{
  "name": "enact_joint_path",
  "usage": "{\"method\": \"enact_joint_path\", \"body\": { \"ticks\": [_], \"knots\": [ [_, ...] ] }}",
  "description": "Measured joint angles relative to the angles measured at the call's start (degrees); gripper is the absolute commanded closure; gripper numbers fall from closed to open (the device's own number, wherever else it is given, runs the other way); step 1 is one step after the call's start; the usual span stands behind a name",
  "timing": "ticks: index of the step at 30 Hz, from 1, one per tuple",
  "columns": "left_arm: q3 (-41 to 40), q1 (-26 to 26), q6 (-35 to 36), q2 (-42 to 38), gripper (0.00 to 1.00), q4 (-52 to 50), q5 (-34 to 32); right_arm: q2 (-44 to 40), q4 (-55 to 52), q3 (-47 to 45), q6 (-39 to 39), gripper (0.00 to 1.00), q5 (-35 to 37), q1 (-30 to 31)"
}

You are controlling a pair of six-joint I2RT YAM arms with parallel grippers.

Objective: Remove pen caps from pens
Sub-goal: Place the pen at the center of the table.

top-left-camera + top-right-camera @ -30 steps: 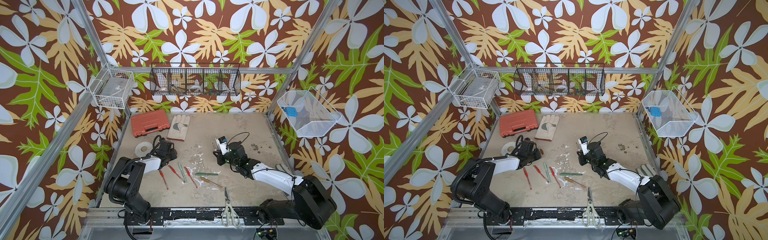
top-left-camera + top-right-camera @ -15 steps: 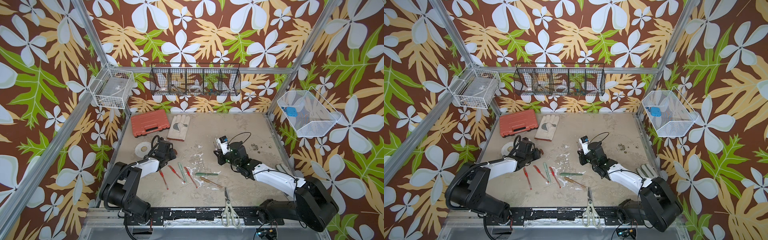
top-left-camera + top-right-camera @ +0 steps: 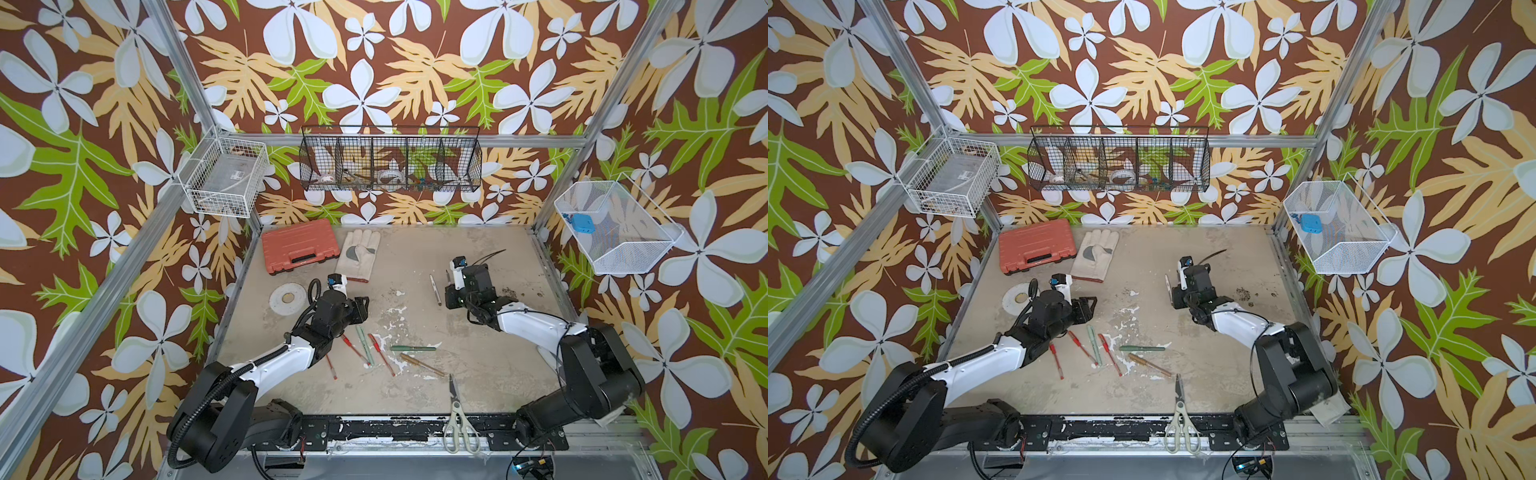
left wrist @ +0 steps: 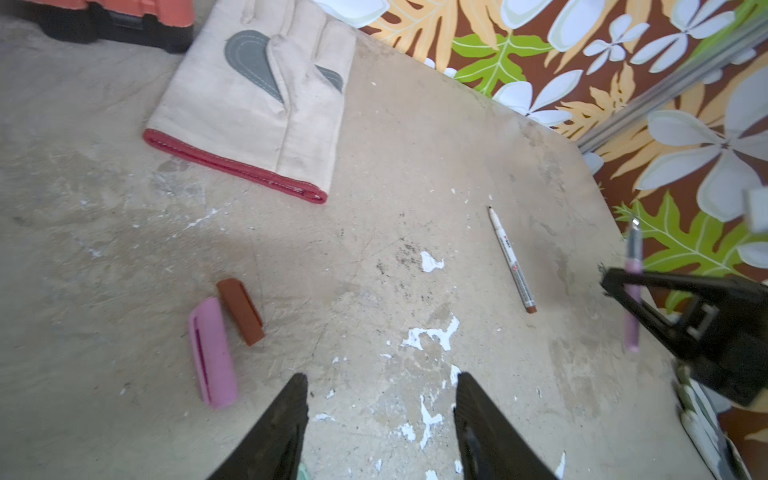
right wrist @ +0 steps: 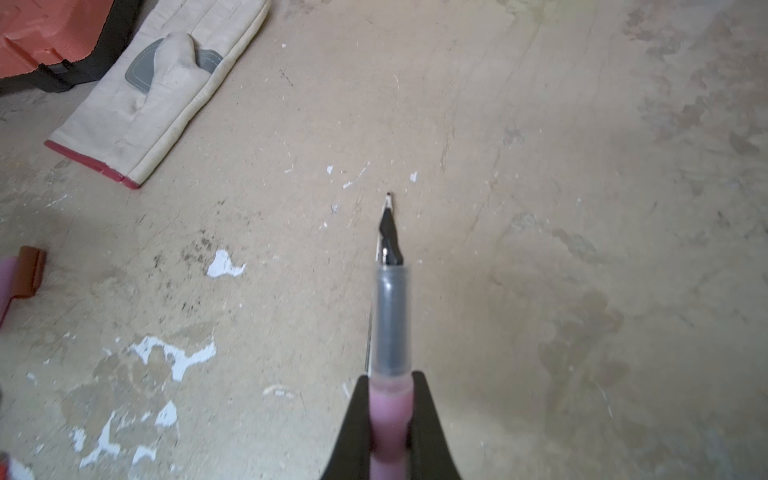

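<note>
- While the right claw is clenched on the pink pen, its nib is bare.
- Spread and empty, the left claw has the pink cap and brown cap side by side just ahead of it.
- Uncapped, the marker lies between the claws.
- Behind the left claw, six pens look capped: most of the work remains, I judge.

pink cap cut off by frame edge; pink pen barrel blurred.
</note>
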Motion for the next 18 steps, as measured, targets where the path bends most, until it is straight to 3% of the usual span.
{"method": "enact_joint_path", "body": {
  "ticks": [8,18],
  "knots": [
    [-1.7,-1.5,1.4,-0.3,0.42,6.0,5.4,13.2,-5.1,10.9,-1.2,0.93,1.7,-0.4],
    [-2.3,-1.8,1.8,-0.3,0.42,9.4,9.8,20.0,-7.6,15.1,-1.8,0.83,2.4,-2.0]
  ]
}}
